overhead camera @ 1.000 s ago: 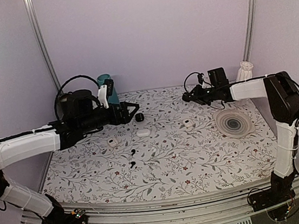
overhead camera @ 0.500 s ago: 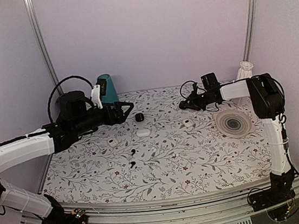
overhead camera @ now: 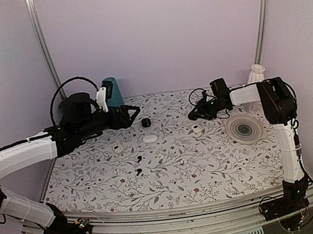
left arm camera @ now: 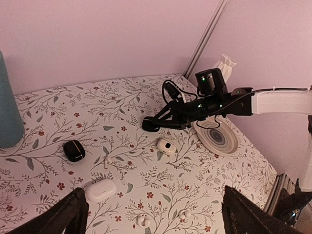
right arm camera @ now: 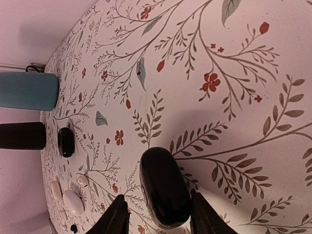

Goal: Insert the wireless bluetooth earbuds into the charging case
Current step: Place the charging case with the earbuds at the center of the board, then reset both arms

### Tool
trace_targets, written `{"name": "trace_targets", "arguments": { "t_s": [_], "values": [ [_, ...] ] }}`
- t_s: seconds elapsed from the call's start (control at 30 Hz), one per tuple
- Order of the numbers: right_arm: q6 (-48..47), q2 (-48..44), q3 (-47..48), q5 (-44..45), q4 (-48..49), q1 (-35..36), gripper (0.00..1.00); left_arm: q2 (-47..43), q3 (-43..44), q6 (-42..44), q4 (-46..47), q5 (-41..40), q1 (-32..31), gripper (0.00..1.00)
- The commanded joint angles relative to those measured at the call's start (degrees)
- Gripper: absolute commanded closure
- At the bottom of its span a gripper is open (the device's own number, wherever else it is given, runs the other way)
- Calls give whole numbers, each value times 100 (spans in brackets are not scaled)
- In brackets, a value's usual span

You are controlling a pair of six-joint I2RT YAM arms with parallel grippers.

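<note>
The charging case, a glossy black oval pebble, lies on the flowered table; it also shows in the top view and the left wrist view. My right gripper is low over it, one finger on each side, with a gap showing on the left side; it also shows in the top view. Two tiny black earbuds lie near the table's middle, apart from both grippers. My left gripper hovers wide open and empty at the back left; its fingers frame the left wrist view.
A smaller, squarer black case sits near the left gripper. White cases and loose white earbuds lie around. A teal cup stands back left. A striped plate lies at the right.
My right gripper has swung left and down from the back of the table to straddle the black case. My left arm has drawn back slightly.
</note>
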Motion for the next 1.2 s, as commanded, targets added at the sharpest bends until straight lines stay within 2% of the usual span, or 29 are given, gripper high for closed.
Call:
{"name": "trace_targets", "arguments": {
  "t_s": [0.0,0.23,0.3,0.57,0.73,0.97,1.17],
  "values": [
    [-225,-383,-101,343,-41,-32,50,133,174,79,10,44,80,4],
    [-480,-1198,-598,645,92,-12,35,228,343,166,-46,-4,93,4],
    [-568,-1598,-925,834,213,15,27,259,394,186,-67,-22,96,4],
    [-995,-3688,-2828,1624,1182,279,11,424,564,207,-115,-145,133,4],
    [-1223,-5038,-3724,1974,1441,387,3,400,542,243,-66,-362,147,4],
    [-1500,-6673,-4691,2188,1794,404,1,214,388,296,-8,-847,165,4],
    [-1552,-7378,-4875,2520,1550,399,1,-28,143,230,120,-1042,170,4]
  ]
}}
